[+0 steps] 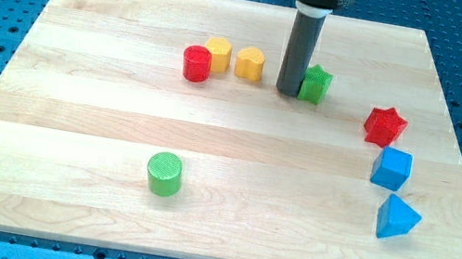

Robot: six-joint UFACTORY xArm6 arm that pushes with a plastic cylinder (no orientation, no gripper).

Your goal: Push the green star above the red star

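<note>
The green star (317, 84) sits on the wooden board near the view's top centre. The red star (385, 125) lies to its right and a little lower, near the board's right side. My tip (288, 90) is at the green star's left edge, touching or almost touching it. The rod rises straight up from there to the dark mount at the view's top.
A red cylinder (196, 63), a yellow hexagonal block (218, 53) and a yellow heart-shaped block (250, 62) stand in a row left of my tip. A blue cube (391, 168) and a blue triangular block (397, 218) lie below the red star. A green cylinder (164, 174) stands at lower left.
</note>
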